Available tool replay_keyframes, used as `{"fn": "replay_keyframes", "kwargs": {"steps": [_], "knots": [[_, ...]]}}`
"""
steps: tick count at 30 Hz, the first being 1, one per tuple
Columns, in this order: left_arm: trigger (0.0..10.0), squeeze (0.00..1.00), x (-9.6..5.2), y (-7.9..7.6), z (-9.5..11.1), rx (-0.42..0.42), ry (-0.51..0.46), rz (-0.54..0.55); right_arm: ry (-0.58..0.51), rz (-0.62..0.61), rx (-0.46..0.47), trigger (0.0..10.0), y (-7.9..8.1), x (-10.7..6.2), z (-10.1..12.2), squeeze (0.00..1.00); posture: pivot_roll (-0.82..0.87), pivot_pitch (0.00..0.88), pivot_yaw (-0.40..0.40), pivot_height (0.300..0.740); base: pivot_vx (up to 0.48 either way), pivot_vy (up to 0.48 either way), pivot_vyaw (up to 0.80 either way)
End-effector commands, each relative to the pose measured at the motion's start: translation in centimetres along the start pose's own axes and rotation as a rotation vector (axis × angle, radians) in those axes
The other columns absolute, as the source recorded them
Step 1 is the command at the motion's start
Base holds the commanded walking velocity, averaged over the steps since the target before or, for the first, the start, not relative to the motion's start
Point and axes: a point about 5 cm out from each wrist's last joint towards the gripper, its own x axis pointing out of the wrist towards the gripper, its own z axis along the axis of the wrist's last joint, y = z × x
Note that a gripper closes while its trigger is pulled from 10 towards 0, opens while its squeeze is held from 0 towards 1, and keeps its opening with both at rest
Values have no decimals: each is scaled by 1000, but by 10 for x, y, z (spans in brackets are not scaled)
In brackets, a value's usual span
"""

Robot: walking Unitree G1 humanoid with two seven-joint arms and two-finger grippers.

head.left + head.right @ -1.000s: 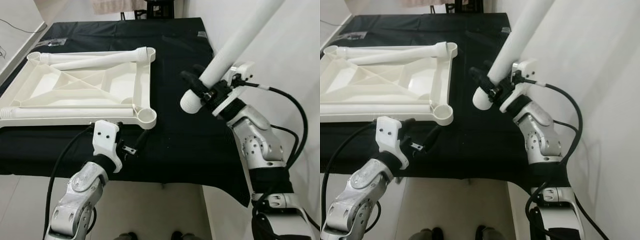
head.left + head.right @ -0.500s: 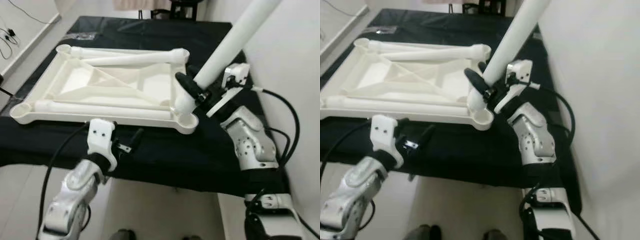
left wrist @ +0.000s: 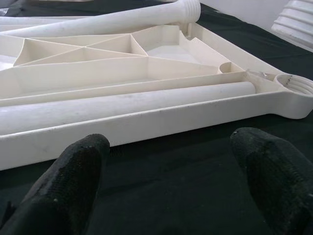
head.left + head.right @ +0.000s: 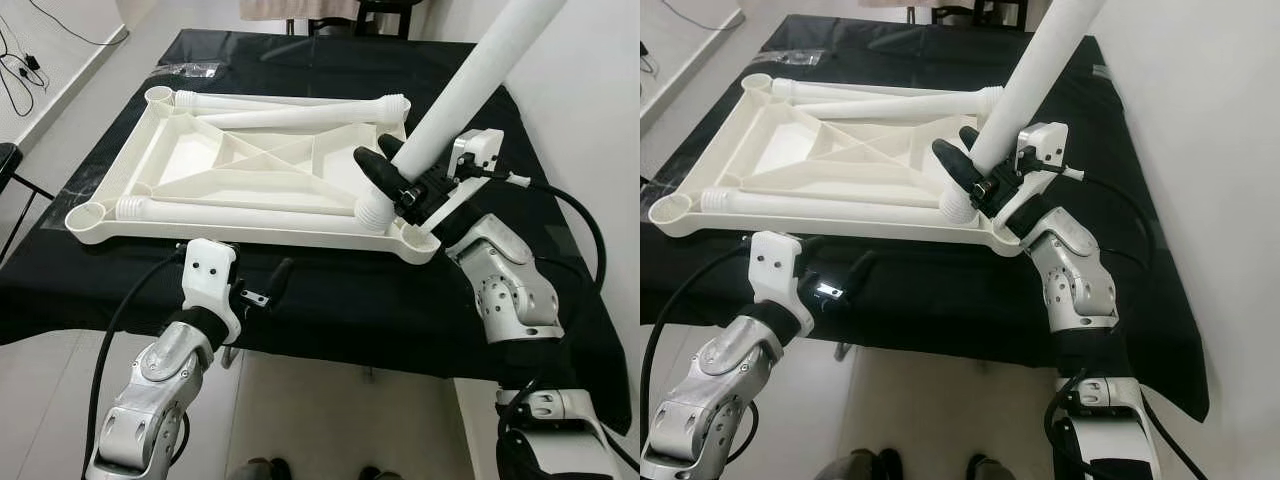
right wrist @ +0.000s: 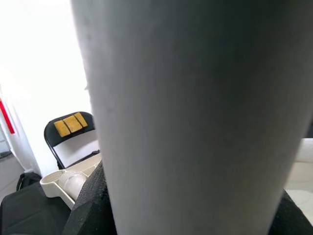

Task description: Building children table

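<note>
A white plastic tabletop (image 4: 250,238) lies upside down on the black-covered table (image 4: 330,300). Three white legs lie in it, two along the far side (image 4: 290,115) and one along the near side (image 4: 240,213). My right gripper (image 4: 395,180) is shut on a fourth white leg (image 4: 470,85), which tilts up and to the right. Its threaded end (image 4: 375,208) hangs above the tabletop near the near right corner socket (image 4: 418,240). My left gripper (image 3: 166,161) is open, low at the table's front edge, facing the tabletop's near rim (image 3: 146,125) with nothing between its fingers.
A white wall (image 4: 590,120) runs close along the table's right side. A dark chair (image 4: 385,10) stands past the far edge. Cables (image 4: 25,60) lie on the floor at the left. The table's front edge (image 4: 330,350) is right before me.
The view has shifted, with the tabletop now more central. My right gripper has carried the leg's threaded end from right of the tabletop to its near right corner. The left gripper stays open.
</note>
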Motion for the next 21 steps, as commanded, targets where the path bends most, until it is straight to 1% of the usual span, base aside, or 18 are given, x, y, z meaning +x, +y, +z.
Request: {"fn": "replay_keyframes", "kwargs": {"steps": [1,10,16,19,20,21], "knots": [[10000,0,-2,1,-3,11,12,6,-12,11,-20,10000,2,1,2,0,69,246,-27,740,0,0,0],[10000,0,-2,3,-3,22,6,19,-10,3,-34,10000,3,3,2,0,68,246,-26,740,0,0,0],[10000,0,-2,-1,-4,22,12,7,12,-21,-58,10000,-1,8,-1,0,73,251,-26,740,0,0,0],[10000,0,-3,-3,-4,27,16,-3,15,-8,-47,10000,-3,7,-3,0,74,259,-24,740,0,0,0],[10000,0,-4,-6,-5,23,20,-24,23,59,-11,10000,-6,2,-10,0,74,267,-23,740,0,0,0],[10000,0,-6,-8,-6,30,24,-42,39,88,-3,10000,-10,-1,-14,0,79,278,-19,740,0,0,0]]}}
